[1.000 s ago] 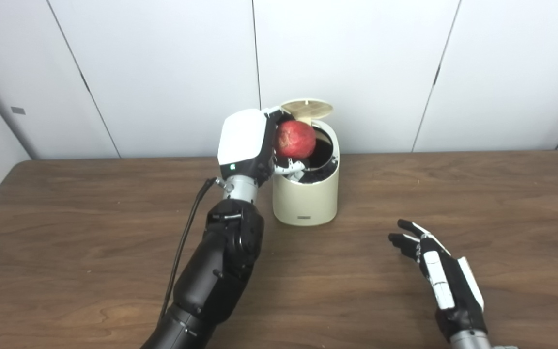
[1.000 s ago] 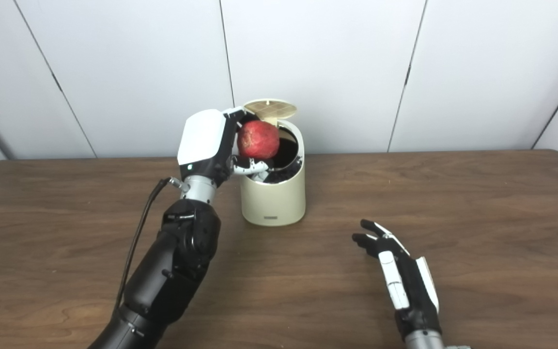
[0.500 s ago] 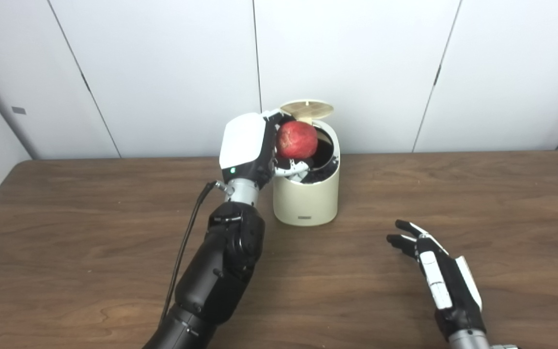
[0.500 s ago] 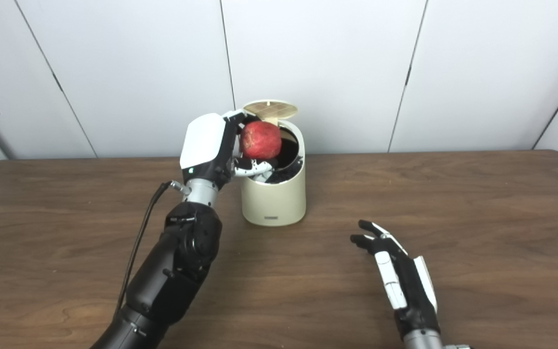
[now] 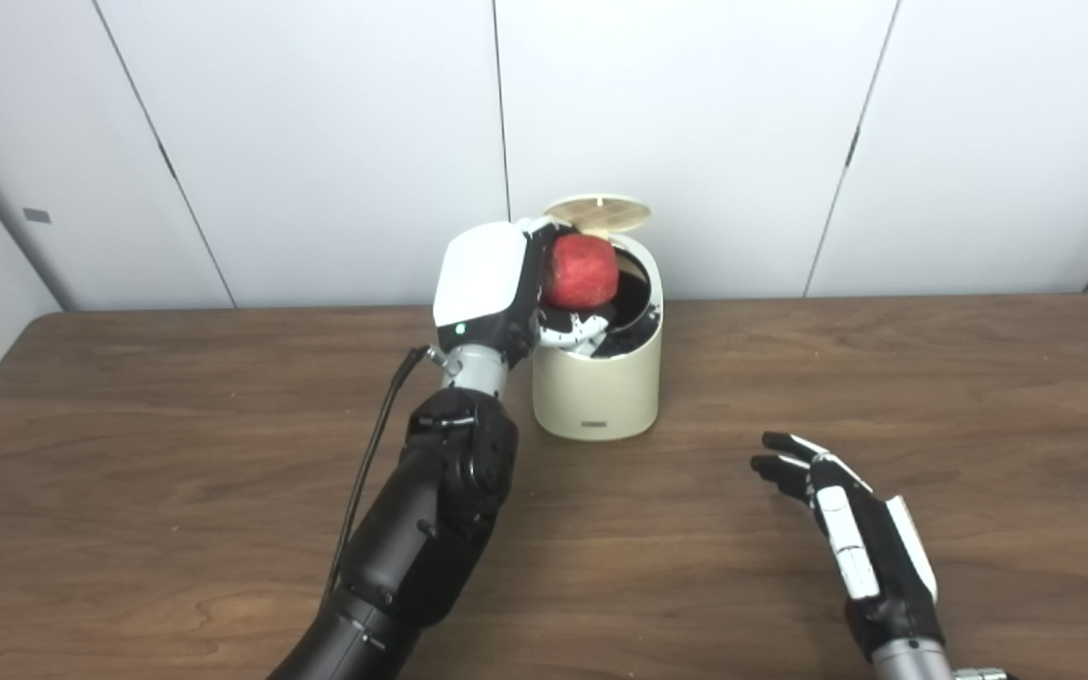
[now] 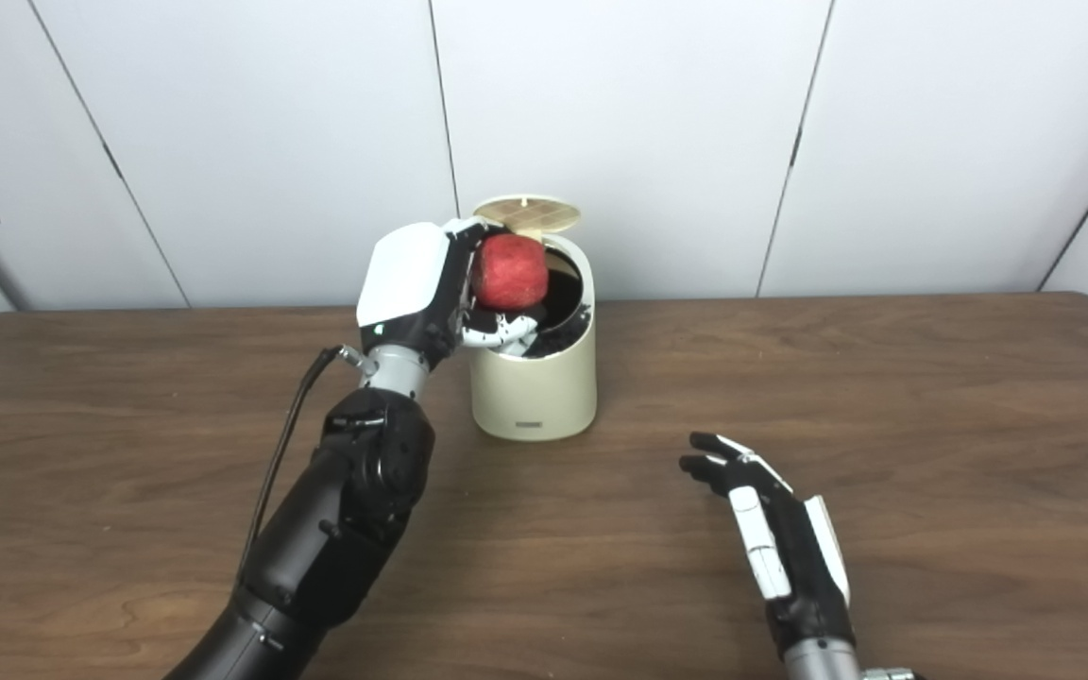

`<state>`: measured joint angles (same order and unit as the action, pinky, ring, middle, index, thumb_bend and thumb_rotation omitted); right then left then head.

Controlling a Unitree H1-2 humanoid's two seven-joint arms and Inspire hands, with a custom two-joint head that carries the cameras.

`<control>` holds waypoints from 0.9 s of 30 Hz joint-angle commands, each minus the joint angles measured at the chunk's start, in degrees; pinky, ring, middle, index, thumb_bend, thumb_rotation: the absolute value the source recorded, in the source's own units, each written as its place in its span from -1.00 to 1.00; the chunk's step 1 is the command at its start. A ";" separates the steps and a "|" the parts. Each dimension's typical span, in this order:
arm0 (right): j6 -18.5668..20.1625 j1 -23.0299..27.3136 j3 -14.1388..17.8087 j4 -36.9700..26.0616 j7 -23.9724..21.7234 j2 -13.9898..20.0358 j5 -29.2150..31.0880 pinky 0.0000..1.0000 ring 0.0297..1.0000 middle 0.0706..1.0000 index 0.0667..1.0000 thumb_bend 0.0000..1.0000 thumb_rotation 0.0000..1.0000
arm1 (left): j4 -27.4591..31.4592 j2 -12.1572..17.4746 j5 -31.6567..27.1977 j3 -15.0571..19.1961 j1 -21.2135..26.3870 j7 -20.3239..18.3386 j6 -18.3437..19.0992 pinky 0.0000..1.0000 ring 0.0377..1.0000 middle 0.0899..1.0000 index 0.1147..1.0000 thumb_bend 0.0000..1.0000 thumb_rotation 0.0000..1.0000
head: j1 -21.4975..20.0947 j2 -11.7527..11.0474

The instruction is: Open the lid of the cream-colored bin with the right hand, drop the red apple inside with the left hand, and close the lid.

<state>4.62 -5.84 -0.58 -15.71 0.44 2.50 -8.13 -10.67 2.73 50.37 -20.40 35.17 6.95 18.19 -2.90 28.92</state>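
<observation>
White wall panels stand behind a dark wood-grain desk (image 5: 128, 453). Close to its far edge, near the middle, stands the cream-colored bin (image 5: 598, 378), a smooth rounded cylinder with a dark inside; its round lid (image 5: 598, 211) is tipped up at the back. The left hand (image 5: 497, 293), white-shelled, has its fingers wrapped round the red apple (image 5: 581, 270), a matte, slightly mottled ball held right over the bin's open mouth, so release looks a straight drop downward. The right hand (image 5: 851, 529) lies nearer the desk's front edge, well apart from the bin, fingers spread and empty.
</observation>
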 commanded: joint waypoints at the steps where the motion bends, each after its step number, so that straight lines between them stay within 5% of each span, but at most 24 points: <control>1: -1.69 1.17 -0.25 -1.63 0.57 -0.41 -0.41 0.65 0.52 0.38 0.46 -0.12 1.00 | 0.63 0.35 0.23 -0.49 1.41 -0.87 0.03 0.29 0.48 0.52 0.35 1.00 -0.61 | -0.07 0.02; 8: -1.61 1.10 -0.37 -1.64 0.42 -0.17 -0.53 0.58 0.51 0.39 0.47 -0.12 1.00 | 0.28 0.68 -0.73 -0.15 1.10 -0.61 -1.10 0.27 0.47 0.50 0.35 0.75 -0.19 | -0.07 0.14; 27: -1.56 1.01 -0.30 -1.48 0.50 -0.03 -0.70 0.66 0.53 0.39 0.48 -0.11 1.00 | 0.13 1.14 -0.38 -0.71 0.74 -0.36 -1.38 0.24 0.43 0.47 0.32 0.37 -0.05 | -0.10 -0.04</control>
<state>4.63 -5.83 -0.71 -15.71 0.61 2.48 -8.39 -10.71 3.85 50.00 -20.60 35.04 6.86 17.43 -2.99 28.83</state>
